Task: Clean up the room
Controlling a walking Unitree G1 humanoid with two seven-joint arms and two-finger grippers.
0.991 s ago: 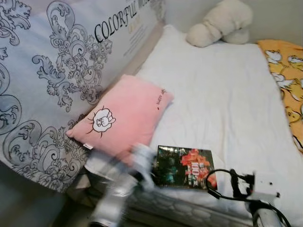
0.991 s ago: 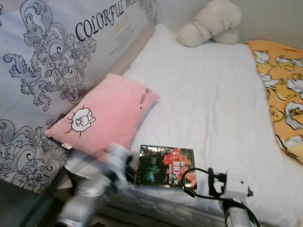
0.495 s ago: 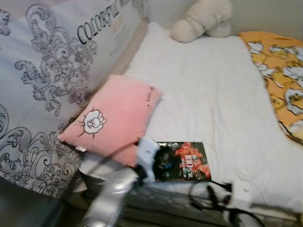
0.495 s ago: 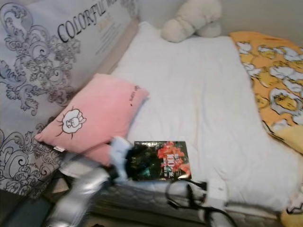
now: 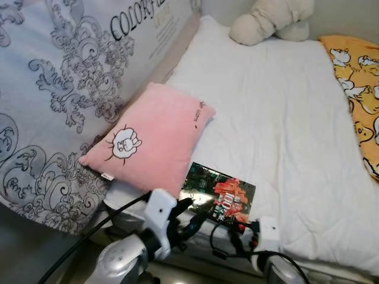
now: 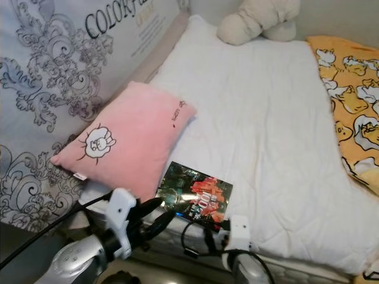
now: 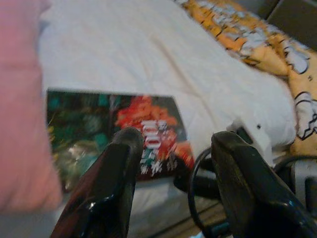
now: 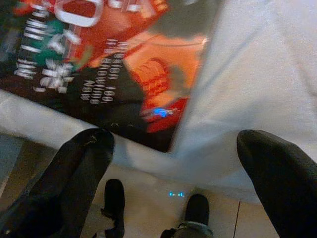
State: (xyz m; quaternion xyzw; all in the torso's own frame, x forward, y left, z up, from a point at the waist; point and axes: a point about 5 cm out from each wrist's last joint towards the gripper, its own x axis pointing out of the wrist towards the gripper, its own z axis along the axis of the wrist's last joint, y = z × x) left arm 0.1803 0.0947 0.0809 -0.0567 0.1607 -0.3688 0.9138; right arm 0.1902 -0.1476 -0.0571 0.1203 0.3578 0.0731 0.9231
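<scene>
Your left end effector (image 5: 192,216) is spread wide and holds nothing. Its tips hang at the near edge of the bed (image 5: 278,112), just beside the near left corner of the book (image 5: 218,192). Your right end effector (image 8: 173,163) is also wide apart and holds nothing. It sits low by the near right corner of the book, with floor showing under it.

The book lies flat on the white cover, right at the near edge of the bed. Its far left corner touches the pink pillow (image 5: 154,145). Far off, a cream soft toy (image 5: 272,21) rests at the head of the bed. An orange blanket (image 5: 361,89) lies along the right side.

Be careful here. The book is flat, so the tips may slide over it and not get under. If you push from the far side, it could slip off the edge onto the floor. You could also pinch the white cover and drag it. The two arms are close, so they might bump.
</scene>
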